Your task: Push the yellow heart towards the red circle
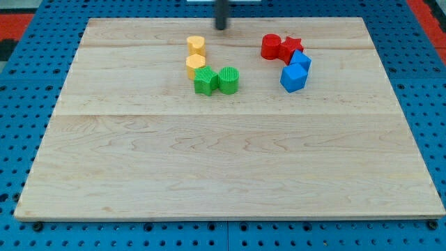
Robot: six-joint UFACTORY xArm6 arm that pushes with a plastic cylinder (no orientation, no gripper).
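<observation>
my tip (221,28) rests near the view's top edge of the wooden tabletop (230,167), just up and to the right of the upper yellow block (196,46). a second yellow block (196,65), a hexagon, sits directly below it, touching. a green star-like block (205,81) and a green round block (228,79) sit side by side beneath. well apart to the view's right, the red circle (271,46) touches a red star (291,48), with two blue blocks (301,61) (293,78) below them.

My tip (221,28) ends a straight, dark grey, smooth rod.
</observation>
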